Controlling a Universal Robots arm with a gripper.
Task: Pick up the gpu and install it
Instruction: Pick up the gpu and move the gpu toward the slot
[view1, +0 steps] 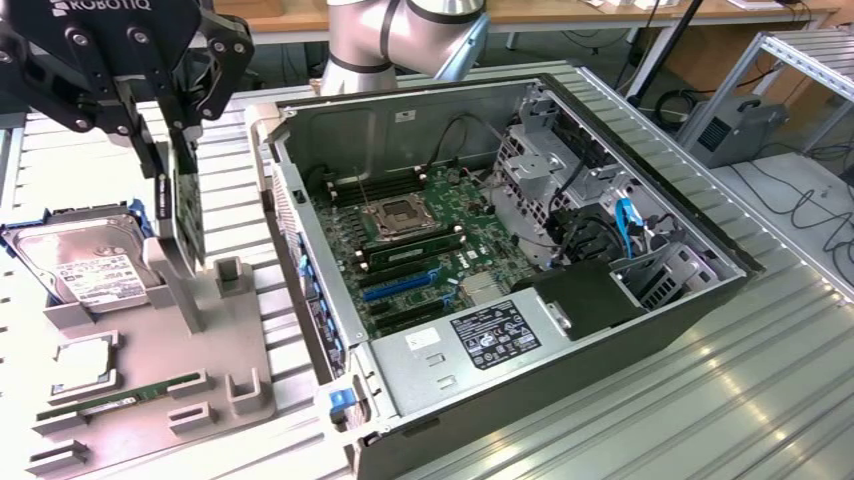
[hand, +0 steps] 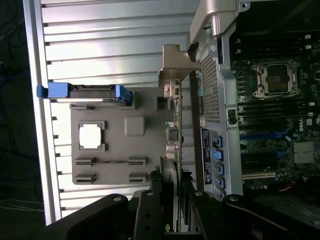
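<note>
I see the open computer case (view1: 387, 125) at the centre of the exterior view on the worktop (view1: 747, 400), with the grey parts tray (view1: 134, 350) at lower left. At upper left my claw (view1: 167, 155) is clamped on the gpu (view1: 187, 215), which stands on edge over the tray.

Readable print: two brand names only, "ROBOTIQ" and "DELL".
The white word "ROBOTIQ" stood on the black body of the gripper (view1: 163, 150). The hard drive (view1: 94, 270) carried a white label, and the power supply (view1: 494, 335) carried a black label and a white sticker beside it, but their print was too small to read.
</note>
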